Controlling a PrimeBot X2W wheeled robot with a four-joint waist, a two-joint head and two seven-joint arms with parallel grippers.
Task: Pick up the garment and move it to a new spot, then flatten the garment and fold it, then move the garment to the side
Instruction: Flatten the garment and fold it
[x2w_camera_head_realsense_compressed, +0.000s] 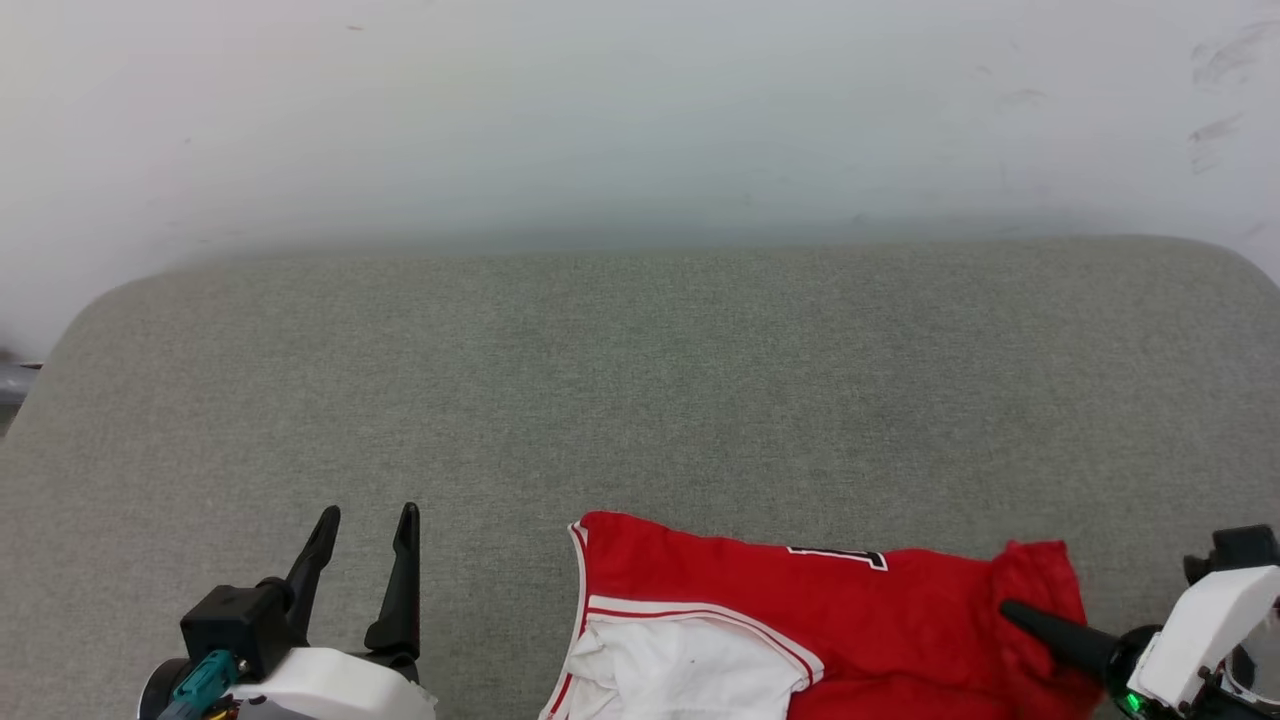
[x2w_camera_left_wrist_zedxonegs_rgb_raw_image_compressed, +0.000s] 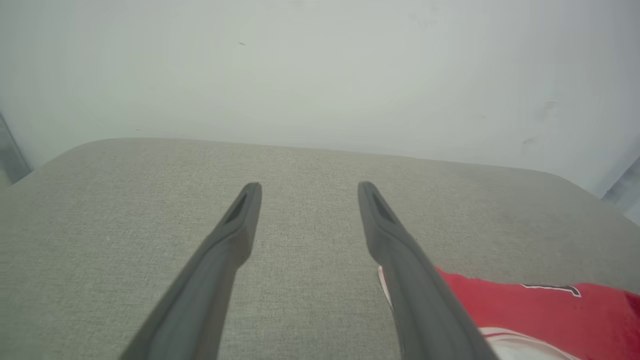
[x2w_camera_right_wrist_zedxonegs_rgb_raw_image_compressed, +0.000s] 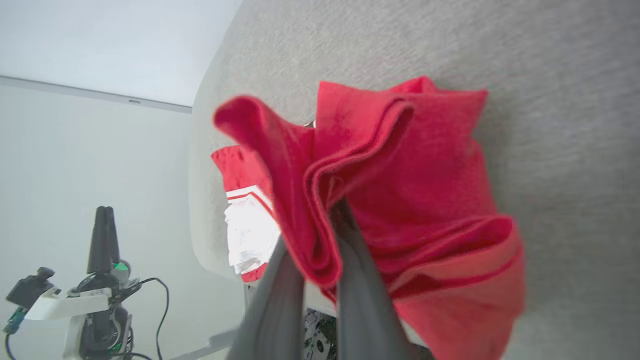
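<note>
Your right gripper pinches a fold of the garment between its fingers; your left gripper is spread, the garment just beside one finger.

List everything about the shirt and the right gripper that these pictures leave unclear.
- Lower part of the garment: cut off by the head view's bottom edge.
- Its lettering: only an edge shows in the head view; unreadable.
- Fingertips of the right gripper: buried in red folds in the right wrist view.

One red garment, two tools, left tool and right tool, one grey surface
</note>
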